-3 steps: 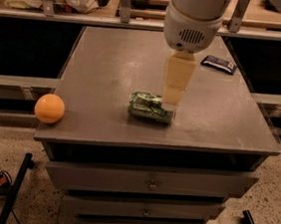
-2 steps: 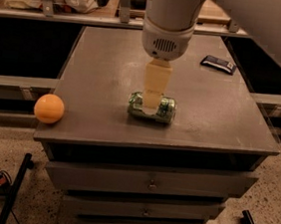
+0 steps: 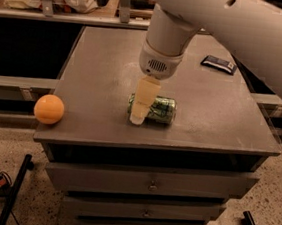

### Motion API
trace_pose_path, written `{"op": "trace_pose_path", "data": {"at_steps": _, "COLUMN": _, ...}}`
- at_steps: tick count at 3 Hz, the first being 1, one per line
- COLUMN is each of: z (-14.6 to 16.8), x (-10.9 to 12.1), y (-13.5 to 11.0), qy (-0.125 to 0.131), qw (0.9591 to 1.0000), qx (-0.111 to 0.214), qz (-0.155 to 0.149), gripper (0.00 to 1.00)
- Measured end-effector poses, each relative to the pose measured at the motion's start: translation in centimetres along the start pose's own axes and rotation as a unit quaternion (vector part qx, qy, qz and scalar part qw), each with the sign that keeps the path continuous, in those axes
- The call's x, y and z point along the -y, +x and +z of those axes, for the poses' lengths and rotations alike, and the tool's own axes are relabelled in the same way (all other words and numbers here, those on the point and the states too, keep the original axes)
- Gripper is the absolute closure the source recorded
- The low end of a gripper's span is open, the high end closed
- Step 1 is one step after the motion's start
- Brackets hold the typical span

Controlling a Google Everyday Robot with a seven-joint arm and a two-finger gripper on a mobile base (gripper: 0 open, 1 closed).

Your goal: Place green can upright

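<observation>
Camera view shows hand [image 3: 138, 117] low over toppled green can [image 3: 160, 109].

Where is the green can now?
The green can lies on its side near the front edge of the table, mid-view, with the gripper at its end nearest the orange ball.

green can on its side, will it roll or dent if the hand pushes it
The green can lies on its side on the table, so a push on its curved side would probably roll it. It looks like thin aluminium, likely light and easily dented by a hard squeeze. The hand sits at one end, so lifting there may tilt it.
</observation>
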State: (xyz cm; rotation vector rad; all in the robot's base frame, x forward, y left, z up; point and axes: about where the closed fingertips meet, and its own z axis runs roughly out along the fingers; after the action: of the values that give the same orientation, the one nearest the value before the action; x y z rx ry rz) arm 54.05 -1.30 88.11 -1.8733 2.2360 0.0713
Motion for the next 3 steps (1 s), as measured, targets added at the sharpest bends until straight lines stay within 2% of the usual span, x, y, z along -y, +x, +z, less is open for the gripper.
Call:
{"op": "trace_pose_path", "data": {"at_steps": 1, "z": 1.7, "x": 0.0, "y": -0.6, "qy": -0.001, "qw": 0.9996, "qx": 0.025, "qz": 0.009, "gripper": 0.0}}
{"op": "trace_pose_path", "data": {"at_steps": 2, "z": 3.1, "x": 0.0, "y": -0.6, "qy": -0.001, "qw": 0.9993, "qx": 0.035, "qz": 0.016, "gripper": 0.0}}
{"op": "trace_pose_path", "data": {"at_steps": 3, "z": 4.5, "x": -0.4, "y": -0.6, "qy": 0.004, "qw": 0.9996, "qx": 0.024, "qz": 0.014, "gripper": 0.17}}
